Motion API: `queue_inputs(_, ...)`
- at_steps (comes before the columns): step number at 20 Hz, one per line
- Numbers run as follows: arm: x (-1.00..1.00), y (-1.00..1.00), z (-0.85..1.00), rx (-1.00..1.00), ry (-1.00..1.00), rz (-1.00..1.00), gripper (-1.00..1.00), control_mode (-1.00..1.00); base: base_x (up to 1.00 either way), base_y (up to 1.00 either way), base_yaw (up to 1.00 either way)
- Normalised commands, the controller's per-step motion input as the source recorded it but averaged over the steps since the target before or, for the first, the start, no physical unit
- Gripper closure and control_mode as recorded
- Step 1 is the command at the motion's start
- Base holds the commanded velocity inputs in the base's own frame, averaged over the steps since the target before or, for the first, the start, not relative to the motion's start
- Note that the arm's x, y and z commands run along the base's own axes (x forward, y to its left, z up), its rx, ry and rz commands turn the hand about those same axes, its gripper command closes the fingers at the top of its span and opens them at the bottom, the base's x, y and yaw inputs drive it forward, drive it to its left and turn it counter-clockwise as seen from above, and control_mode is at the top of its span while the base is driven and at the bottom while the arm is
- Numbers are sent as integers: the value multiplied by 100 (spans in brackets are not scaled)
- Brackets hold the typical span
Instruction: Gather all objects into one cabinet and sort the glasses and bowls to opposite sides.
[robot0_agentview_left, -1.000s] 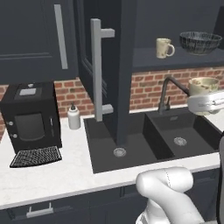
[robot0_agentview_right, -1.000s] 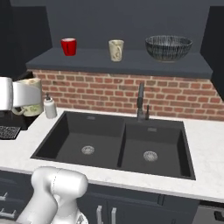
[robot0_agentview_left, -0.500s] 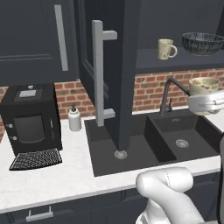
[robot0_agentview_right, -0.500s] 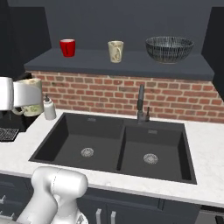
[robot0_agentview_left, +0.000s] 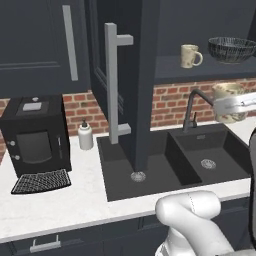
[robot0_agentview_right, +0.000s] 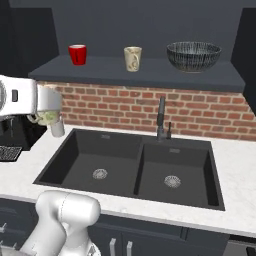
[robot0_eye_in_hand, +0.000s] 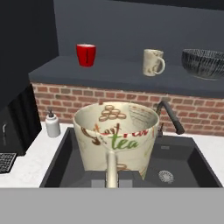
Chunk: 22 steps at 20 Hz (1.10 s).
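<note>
Base views shifted slightly sideways: camera, not items. Hand (robot0_eye_in_hand: 112, 173) clenched on handle of pale beige printed mug (robot0_eye_in_hand: 116, 138), apparently above black sink (robot0_agentview_right: 132, 167). Red cup (robot0_agentview_right: 77, 54), beige mug (robot0_agentview_right: 132, 58), dark patterned bowl (robot0_agentview_right: 193, 56) on cabinet shelf (robot0_agentview_right: 140, 75); held mug not yet shelved.

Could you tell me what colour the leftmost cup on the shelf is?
Glossy red cup, clearest in the right base view.

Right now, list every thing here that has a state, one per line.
cabinet door: swung open
tool: shut on mug handle
mug in hand: held upright over the sink, empty
red cup: upright on the shelf
mug: upright on the shelf
bowl: upright on the shelf
faucet: off
</note>
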Motion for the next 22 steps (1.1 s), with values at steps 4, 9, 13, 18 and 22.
queue_inputs(4, 100, -25, 0, 17, 0, 35, 100, -100, 0, 0, 0)
queue_inputs(9, 87, 2, 0, 5, 0, 34, 100, -100, 0, 0, 0)
queue_inputs(13, 67, 45, 0, 0, 0, 9, 100, -100, 0, 0, 0)
queue_inputs(18, 50, 45, 3, 0, 0, 0, 100, -100, 0, 0, 0)
queue_inputs(22, 52, 25, 9, 0, 0, -1, 100, -100, 0, 0, 0)
